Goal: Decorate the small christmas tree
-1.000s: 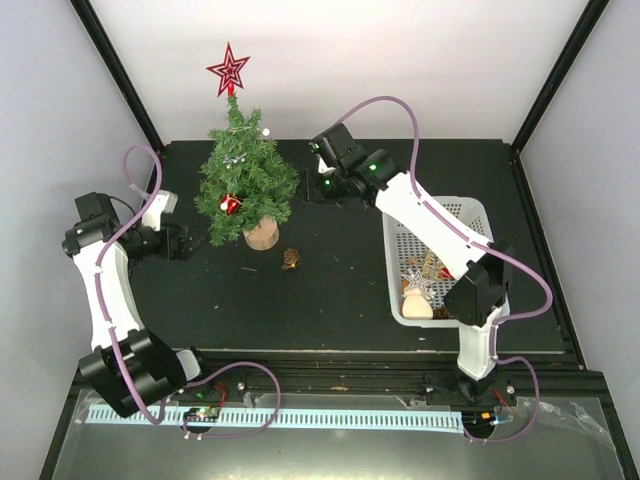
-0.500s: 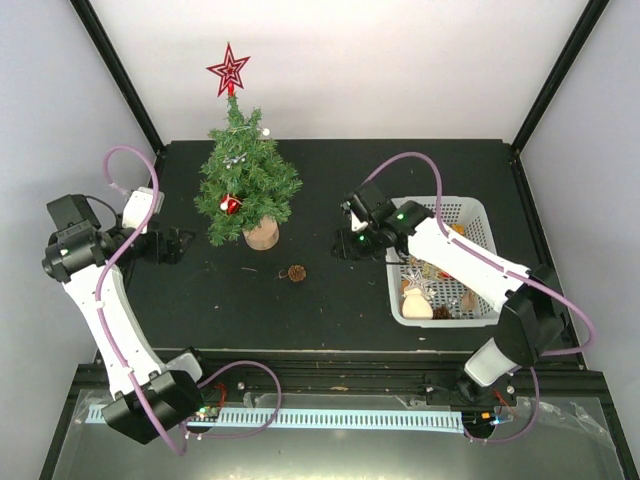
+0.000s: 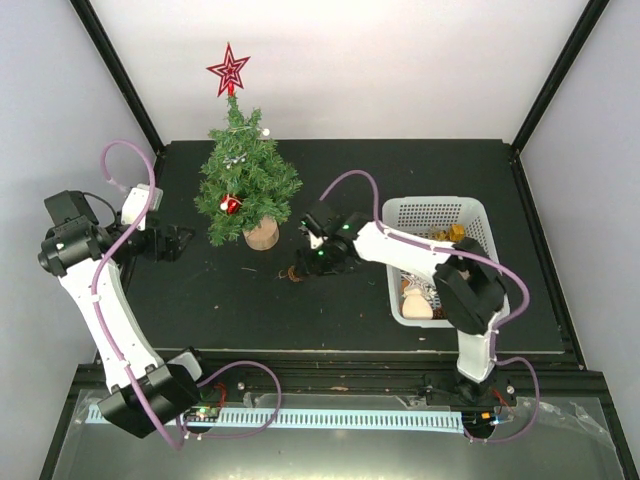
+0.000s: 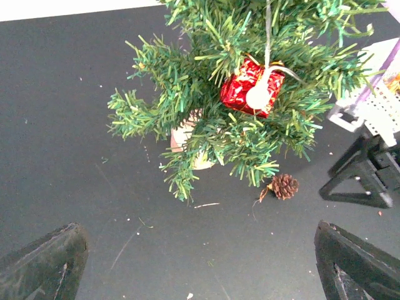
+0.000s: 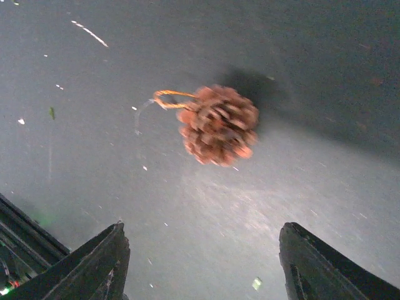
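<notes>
Bright, even light; the small brown pine cone [image 5: 217, 125] is motion-blurred and softly shadowed, while the bushy green christmas tree [image 4: 206, 62] looks sharp.

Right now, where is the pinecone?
In the top view the pinecone lies on the black table, just near-right of the small christmas tree, ahead of the open fingers of the right gripper.

One tree [image 3: 247, 190]. One red star [image 3: 229, 72]. One red ornament [image 4: 237, 90] counted among branches. One pine cone [image 5: 219, 125]. One basket [image 3: 430, 203]. Two arms: left arm [image 3: 95, 290], right arm [image 3: 400, 245].
</notes>
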Motion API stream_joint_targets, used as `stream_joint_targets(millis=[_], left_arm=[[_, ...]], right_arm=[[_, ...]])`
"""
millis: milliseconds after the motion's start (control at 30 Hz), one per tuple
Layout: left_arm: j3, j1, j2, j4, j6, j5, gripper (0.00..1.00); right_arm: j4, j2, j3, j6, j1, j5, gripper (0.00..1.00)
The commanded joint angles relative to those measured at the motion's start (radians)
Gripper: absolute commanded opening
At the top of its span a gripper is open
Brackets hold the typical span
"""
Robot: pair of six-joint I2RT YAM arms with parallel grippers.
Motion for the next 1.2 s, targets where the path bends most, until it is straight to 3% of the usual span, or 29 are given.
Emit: stream_joint_targets(millis=[0, 100, 300, 600, 900, 1167], left_arm=[[0.032, 0.006, 0.026, -0.042, 0.029, 0.020, 0.99], [0.044, 0.006, 0.032, -0.058, 0.022, 0.022, 0.99], [0.062, 0.007, -0.004, -0.051, -0.049, 0.002, 0.99], [0.044, 0.008, 0.004, -0.059, -0.055, 0.042, 0.99], [0.045, 0.007, 0.053, -0.071, -0.046, 0.066, 0.99], [0.044, 0.008, 0.079, -0.074, -0.033, 0.067, 0.99]], right_arm=[[-0.023, 0.089, 0.118, 0.006, 0.028, 0.011, 0.68], [-0.059, 0.136, 0.189, -0.041, 0.026, 0.053, 0.73], [-0.179, 0.220, 0.286, -0.121, 0.011, 0.147, 0.73], [-0.105, 0.244, 0.216, -0.139, -0.005, 0.055, 0.71], [-0.031, 0.296, 0.247, -0.105, -0.005, -0.018, 0.70], [-0.024, 0.340, 0.278, -0.099, -0.006, -0.051, 0.61]])
